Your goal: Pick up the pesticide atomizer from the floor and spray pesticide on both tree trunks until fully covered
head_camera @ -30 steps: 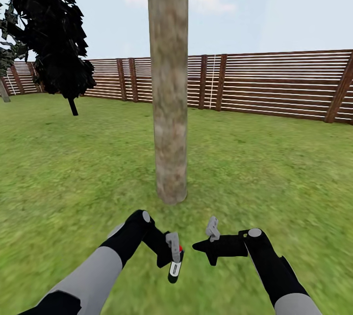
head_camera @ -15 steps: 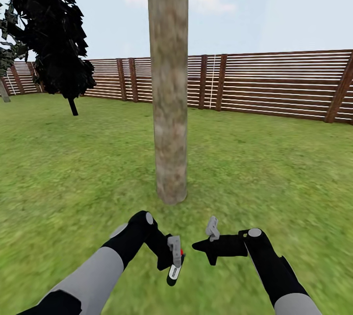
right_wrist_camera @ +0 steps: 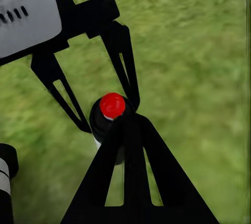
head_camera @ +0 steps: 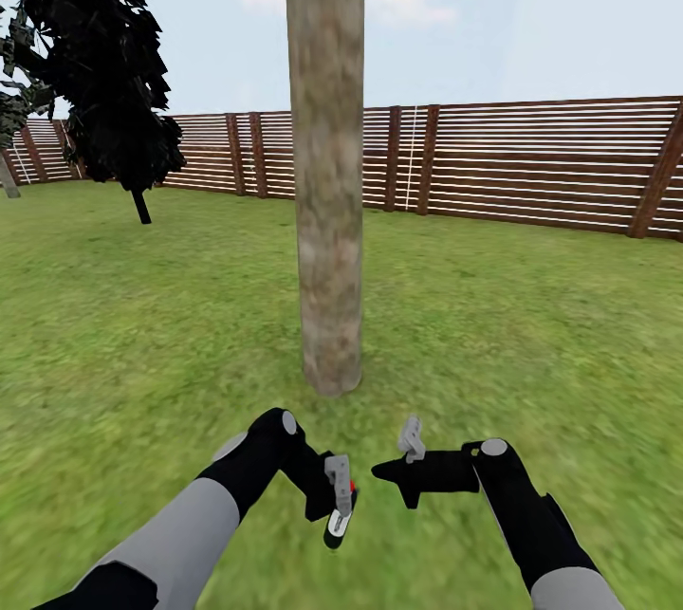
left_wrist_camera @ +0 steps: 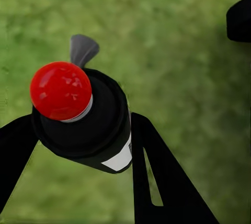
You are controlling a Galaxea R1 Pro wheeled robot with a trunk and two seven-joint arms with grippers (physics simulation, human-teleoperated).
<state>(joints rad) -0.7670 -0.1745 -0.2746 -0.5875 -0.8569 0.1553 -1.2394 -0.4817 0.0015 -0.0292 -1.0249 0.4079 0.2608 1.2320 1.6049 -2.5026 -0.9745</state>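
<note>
Pickup looks done: your left tool (head_camera: 334, 501) is clamped on the pesticide atomizer (head_camera: 336, 517), low at 6 o'clock, right tool (head_camera: 403, 468) beside it, spread unclear; tree trunk (head_camera: 327, 212) at 12 shows no spray, so both trees remain.

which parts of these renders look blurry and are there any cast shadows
Head view: grass smears near the camera, while the tree trunk and fence stay fairly crisp; no cast shadows. Left wrist view: pesticide atomizer sharp, lawn behind soft. Right wrist view: its red cap is crisp, lawn mottled.
</note>
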